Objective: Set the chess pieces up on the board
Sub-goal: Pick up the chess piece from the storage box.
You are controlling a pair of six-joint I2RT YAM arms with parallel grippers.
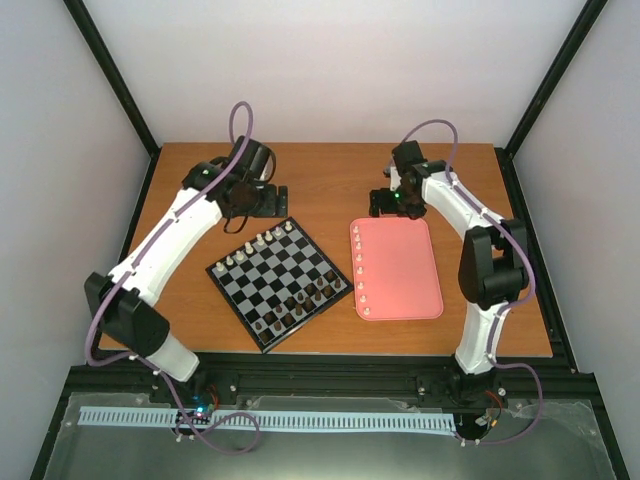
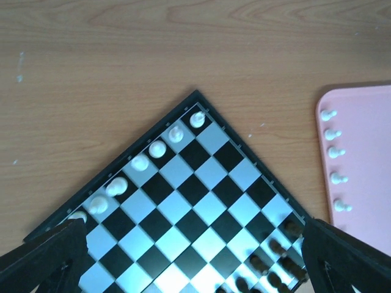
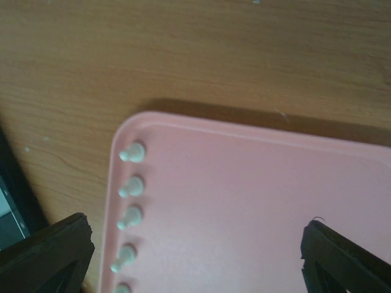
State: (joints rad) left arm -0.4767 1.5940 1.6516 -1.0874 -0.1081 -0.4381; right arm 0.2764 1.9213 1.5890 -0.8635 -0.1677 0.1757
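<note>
While both grippers hang wide and empty, top view first: left gripper (image 1: 262, 199) is over the table just past the board's (image 1: 275, 280) far corner. Right gripper (image 1: 388, 203) is off to the board's right, over the far end of the pink tray (image 1: 410, 290).

White pieces (image 1: 256, 245): seven, maybe eight, in one row along the board's far-left edge. Pawns (image 1: 360, 270): eight in a column on the tray edge nearest the board. Dark pieces (image 1: 300, 300) sit in two rows at the board's opposite edge, too small to count. Two arms, one board, one tray.

Left wrist view: fingers (image 2: 43, 259) are spread wide. Seven white pieces show on the board's edge row, five pawns on the tray to its right.

Right wrist view: fingers are wide apart, five pawns in line, the last cut off.

Risks, as I judge them:
- The pawns stand close together, so a finger going in for one likely knocks its neighbour.
- A tiny pawn can slip or twist in the pinch.
- Setting one down just in front of the board's white row may topple that row.
</note>
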